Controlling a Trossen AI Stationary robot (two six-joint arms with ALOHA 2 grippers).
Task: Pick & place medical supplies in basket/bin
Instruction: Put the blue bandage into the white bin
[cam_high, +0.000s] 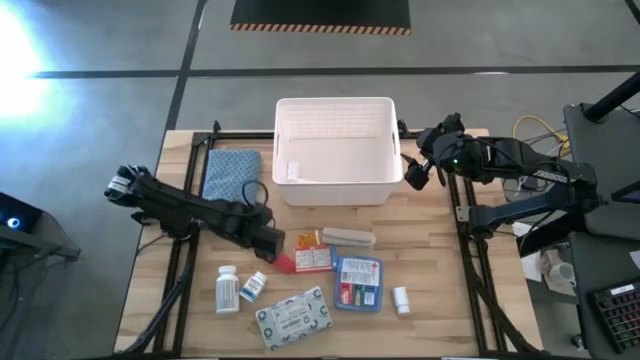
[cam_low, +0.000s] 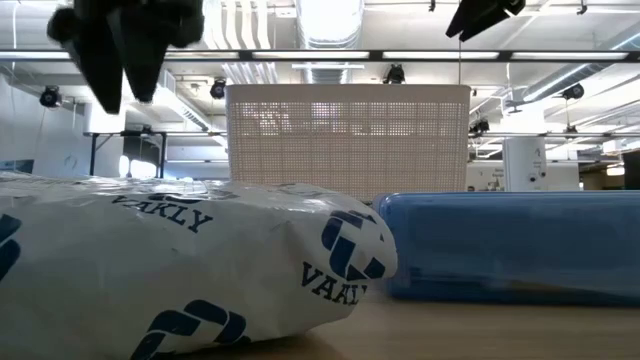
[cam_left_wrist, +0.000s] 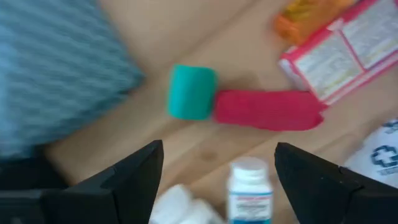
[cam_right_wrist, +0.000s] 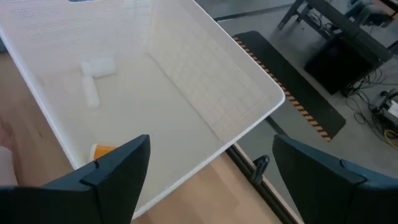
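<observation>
The white slotted bin (cam_high: 335, 150) stands at the table's far middle, with a small white item (cam_right_wrist: 96, 68) lying inside it. Nearer lie the supplies: the red tube (cam_left_wrist: 267, 110) with its teal cap (cam_left_wrist: 193, 92), a red-white packet (cam_high: 313, 259), a beige bar (cam_high: 348, 237), a blue-red packet (cam_high: 358, 283), a grey-white flat pack (cam_high: 292, 318) and white pill bottles (cam_high: 227, 288) (cam_high: 401, 299). My left gripper (cam_left_wrist: 219, 149) is open and hovers over the tube and a bottle (cam_left_wrist: 249, 186). My right gripper (cam_right_wrist: 211, 142) is open at the bin's right rim.
A blue-grey folded cloth (cam_high: 232, 172) lies left of the bin, close to my left arm. An orange item (cam_high: 303, 239) sits beside the beige bar. Black frame rails run along the table's left and right sides. Bare wood shows right of the packets.
</observation>
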